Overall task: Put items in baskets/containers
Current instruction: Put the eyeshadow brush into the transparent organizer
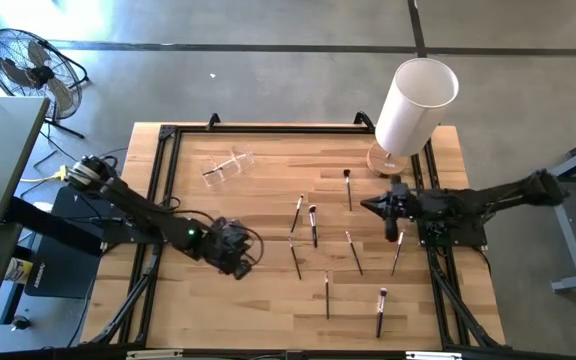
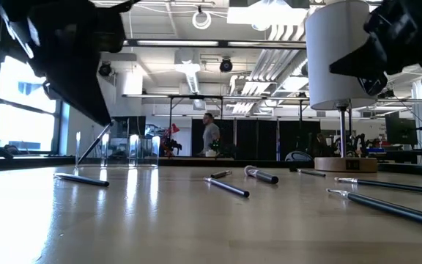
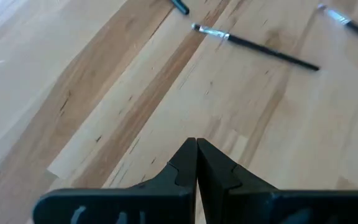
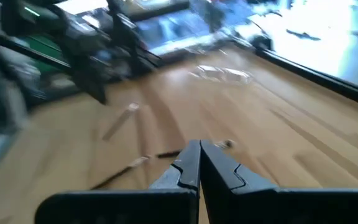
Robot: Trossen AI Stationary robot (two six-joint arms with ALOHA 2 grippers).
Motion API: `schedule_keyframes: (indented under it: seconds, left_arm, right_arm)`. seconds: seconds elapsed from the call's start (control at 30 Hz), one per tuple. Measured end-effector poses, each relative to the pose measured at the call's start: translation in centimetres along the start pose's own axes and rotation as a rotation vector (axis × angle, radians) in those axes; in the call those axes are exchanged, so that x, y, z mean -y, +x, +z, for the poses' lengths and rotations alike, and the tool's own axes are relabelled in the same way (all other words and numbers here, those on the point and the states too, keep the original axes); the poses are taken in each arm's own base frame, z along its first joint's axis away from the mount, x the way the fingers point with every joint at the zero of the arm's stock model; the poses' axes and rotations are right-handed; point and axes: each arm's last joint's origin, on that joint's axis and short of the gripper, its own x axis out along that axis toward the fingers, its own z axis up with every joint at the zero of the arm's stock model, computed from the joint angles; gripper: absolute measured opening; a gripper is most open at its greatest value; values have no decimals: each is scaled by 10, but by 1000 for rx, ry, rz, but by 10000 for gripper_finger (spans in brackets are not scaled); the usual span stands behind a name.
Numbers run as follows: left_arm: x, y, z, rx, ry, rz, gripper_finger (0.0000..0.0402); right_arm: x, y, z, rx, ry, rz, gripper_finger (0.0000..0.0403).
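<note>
Makeup brushes [image 1: 314, 226] look light, thin, roll-prone; pinch mid-handle. Both end effectors, left [image 3: 196, 163] and right [image 4: 199, 163], pinched closed, holding nothing.

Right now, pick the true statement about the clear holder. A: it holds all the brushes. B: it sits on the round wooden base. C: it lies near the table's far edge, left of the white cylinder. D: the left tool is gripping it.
C: the high view shows the clear holder near the far edge, left of the white cylinder, with brushes scattered on the table and neither tool touching it.
</note>
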Motion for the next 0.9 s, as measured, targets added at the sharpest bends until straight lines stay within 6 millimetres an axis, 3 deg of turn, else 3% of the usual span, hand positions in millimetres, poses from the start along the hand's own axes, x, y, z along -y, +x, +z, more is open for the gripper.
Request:
schedule_keyframes:
  seconds: [0.23,0.47,0.67,0.9]
  left_arm:
    - [-45,-23,-20,20,38,-44,0]
    - [-86,-49,-32,113,126,-138,0]
    - [-105,-69,-33,183,152,-195,0]
    - [-118,-86,-32,230,168,-257,0]
  right_arm:
    - [-40,55,32,-261,17,-287,0]
    - [-61,121,34,-537,125,-638,0]
    - [-44,162,12,-550,368,-940,13]
    - [-4,180,4,-531,483,-1105,77]
